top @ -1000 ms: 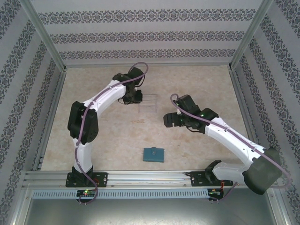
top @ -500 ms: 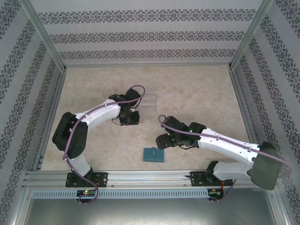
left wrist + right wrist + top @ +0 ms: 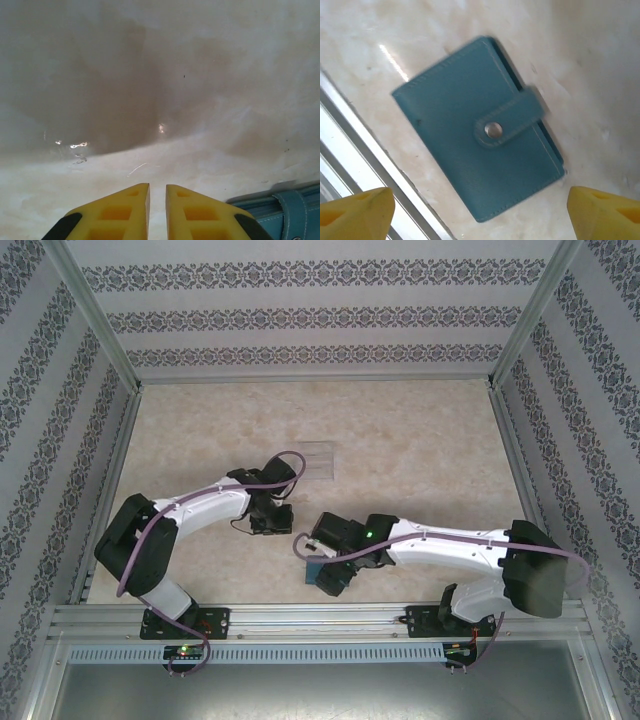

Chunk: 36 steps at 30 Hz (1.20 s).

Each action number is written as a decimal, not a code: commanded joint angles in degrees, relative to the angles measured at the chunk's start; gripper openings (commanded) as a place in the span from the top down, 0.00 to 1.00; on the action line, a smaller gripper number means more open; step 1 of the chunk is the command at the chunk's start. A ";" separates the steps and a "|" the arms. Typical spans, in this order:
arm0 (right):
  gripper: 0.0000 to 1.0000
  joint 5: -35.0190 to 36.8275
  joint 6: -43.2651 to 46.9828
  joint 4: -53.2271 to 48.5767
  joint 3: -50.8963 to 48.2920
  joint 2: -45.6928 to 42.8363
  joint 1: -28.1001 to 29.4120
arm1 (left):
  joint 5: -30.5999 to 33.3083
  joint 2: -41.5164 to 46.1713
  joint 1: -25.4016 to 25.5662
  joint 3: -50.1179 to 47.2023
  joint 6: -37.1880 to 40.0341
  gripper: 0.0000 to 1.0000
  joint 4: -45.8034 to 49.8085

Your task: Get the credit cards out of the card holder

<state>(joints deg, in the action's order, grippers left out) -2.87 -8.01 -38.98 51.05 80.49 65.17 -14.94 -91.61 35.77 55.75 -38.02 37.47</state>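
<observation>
Nearest the arm bases ran a ribbed aluminium rail [image 3: 320, 617] along the table's edge. Just beyond it, on the pale, marble-patterned, slightly glossy table [image 3: 420, 440], lay the card holder [image 3: 445, 115]. It was a flat teal rectangle of smooth leather-like material with a stitched border. It was folded shut, its short strap tab [image 3: 512, 117] pulled across the cover and fastened with a round metal snap [image 3: 493, 130].

The right gripper [image 3: 480, 216] hung directly over it. Its blunt yellow fingertips [image 3: 357, 215] stood wide apart and held nothing, one over the rail side and the other past the holder's far long edge.

A little farther in and to the left, the left gripper [image 3: 157, 210] pointed down at bare tabletop. Its moulded yellow fingers [image 3: 120, 212] were drawn nearly together with only a narrow slit between them, and nothing was pinched there. A corner of the holder showed just beside it.

Farther still sat a clear plastic tray [image 3: 317, 461], small and rectangular. Behind it rose walls [image 3: 300, 315] papered in striped floral bands.
</observation>
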 commanded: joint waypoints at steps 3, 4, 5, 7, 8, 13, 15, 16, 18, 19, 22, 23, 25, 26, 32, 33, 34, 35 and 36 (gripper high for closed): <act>0.05 -1.76 27.52 -0.66 2.77 1.39 0.32 | 1.74 3.24 -3.71 -2.11 0.03 0.83 -1.79; 0.04 -2.39 30.66 -0.91 2.65 1.59 0.29 | 1.75 3.84 -4.50 -2.61 0.14 0.83 -1.97; 0.03 -3.24 33.79 -1.41 2.86 1.98 0.23 | 1.66 4.47 -5.41 -3.26 0.31 0.83 -2.06; 0.02 -5.49 38.50 -2.80 3.62 2.94 -0.26 | 1.47 5.66 -7.35 -4.13 0.87 0.82 -1.65; 0.02 -6.36 39.97 -3.27 3.99 3.39 -0.58 | 1.50 6.52 -8.23 -4.47 1.33 0.81 -1.18; 0.02 -8.87 43.31 -5.26 6.25 7.84 -2.88 | 2.01 10.87 -12.27 -6.82 2.42 0.79 -0.25; 0.02 -8.40 43.28 -5.51 6.93 9.91 -3.45 | 1.57 11.79 -13.89 -7.53 2.85 0.79 -0.06; 0.02 -8.55 43.28 -5.59 7.12 10.80 -3.66 | 1.44 12.11 -14.39 -7.65 2.95 0.79 0.13; 0.02 -7.71 42.80 -5.00 7.67 12.51 -4.03 | 1.03 12.79 -15.10 -7.99 3.04 0.79 0.23; 0.02 -7.01 42.37 -4.76 7.82 13.28 -4.08 | 0.84 12.93 -15.29 -8.03 3.12 0.79 0.22; 0.02 -7.25 40.34 -4.61 8.04 15.02 -4.04 | 0.34 13.04 -15.45 -7.80 3.31 0.79 0.57; 0.02 -7.20 39.58 -4.02 7.79 15.51 -4.03 | 0.44 13.06 -15.53 -7.68 3.34 0.79 0.71; 0.02 -7.16 38.32 -2.89 7.36 16.37 -3.88 | 0.46 13.12 -15.54 -7.76 3.52 0.79 0.66; 0.02 -7.02 37.80 -2.48 7.14 16.87 -3.75 | 0.57 13.01 -15.63 -7.83 3.48 0.79 0.60; 0.02 -5.19 35.95 -0.05 6.76 19.48 -2.95 | 0.41 12.22 -15.56 -7.68 3.90 0.79 0.57; 0.02 -5.20 35.64 0.57 6.59 19.62 -2.85 | 0.65 12.15 -15.59 -7.67 4.05 0.79 0.83; 0.02 -5.41 35.50 1.03 6.44 19.70 -2.88 | 0.83 12.17 -15.67 -7.58 4.16 0.79 1.00; 0.03 -5.64 35.36 1.32 6.36 19.79 -2.90 | 0.91 12.29 -15.72 -7.51 4.18 0.79 1.10; 0.04 -5.86 35.24 1.45 6.49 19.88 -2.85 | 0.94 12.33 -15.71 -7.58 4.27 0.79 1.17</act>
<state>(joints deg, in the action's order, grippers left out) -7.99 28.42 -39.33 57.65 99.00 61.76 -14.22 -79.64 20.88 48.38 -35.16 36.80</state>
